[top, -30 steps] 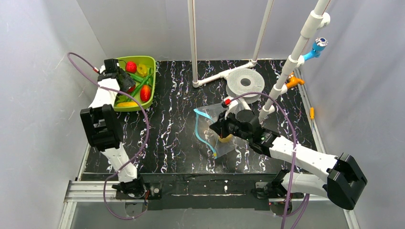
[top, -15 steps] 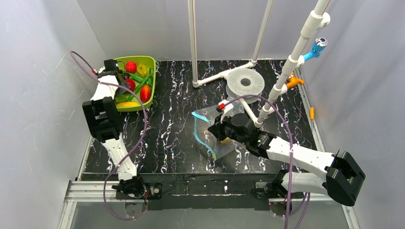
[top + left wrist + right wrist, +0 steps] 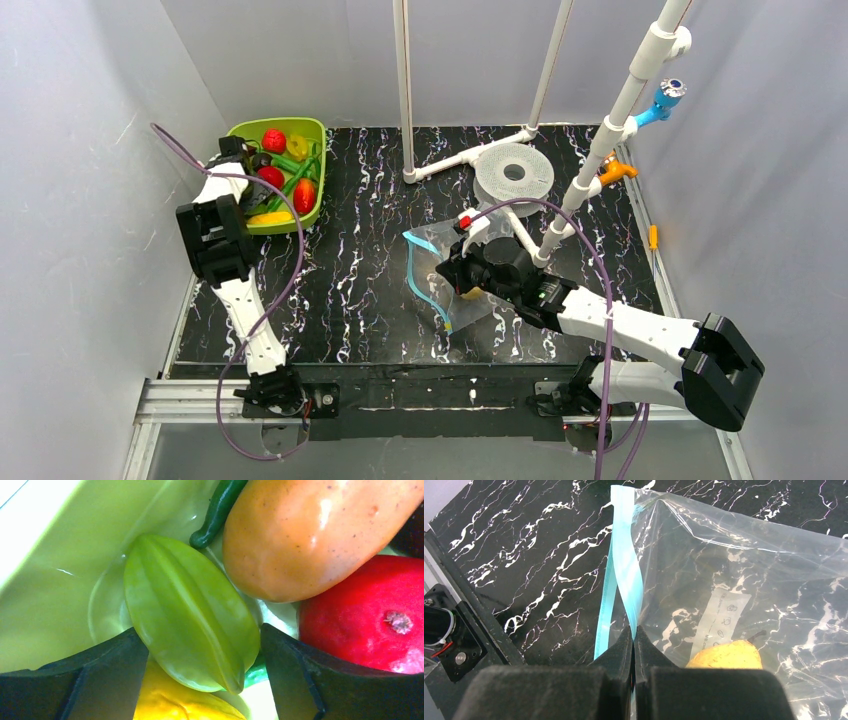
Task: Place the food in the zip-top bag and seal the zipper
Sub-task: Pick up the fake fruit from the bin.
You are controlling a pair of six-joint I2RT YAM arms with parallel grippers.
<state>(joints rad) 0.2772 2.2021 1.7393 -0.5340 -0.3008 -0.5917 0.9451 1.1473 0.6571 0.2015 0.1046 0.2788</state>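
Observation:
The lime-green tray (image 3: 312, 128) at the back left holds the food. My left gripper (image 3: 246, 163) reaches down into it. In the left wrist view a green starfruit (image 3: 185, 605) fills the gap of this gripper (image 3: 197, 630), and both fingers are at its sides while it lies on the tray floor (image 3: 50, 570). Around it lie an orange fruit (image 3: 310, 535), a red fruit (image 3: 370, 615), a green chili (image 3: 220, 505) and a yellow piece (image 3: 170, 700). My right gripper (image 3: 634, 629) is shut on the light-blue zipper (image 3: 624, 555) of the zip-top bag (image 3: 734, 565). A yellow pear (image 3: 724, 655) lies inside.
White pipe posts (image 3: 405, 90) rise from the back of the black marbled table (image 3: 350, 280). A white perforated disc (image 3: 513, 172) sits behind the zip-top bag (image 3: 438, 243). Blue and orange fittings (image 3: 665, 98) hang at the right wall. Grey walls close in both sides.
My left arm has reached further down into the tray, and its jaws have narrowed around the starfruit. My right gripper has kept hold of the bag's zipper edge.

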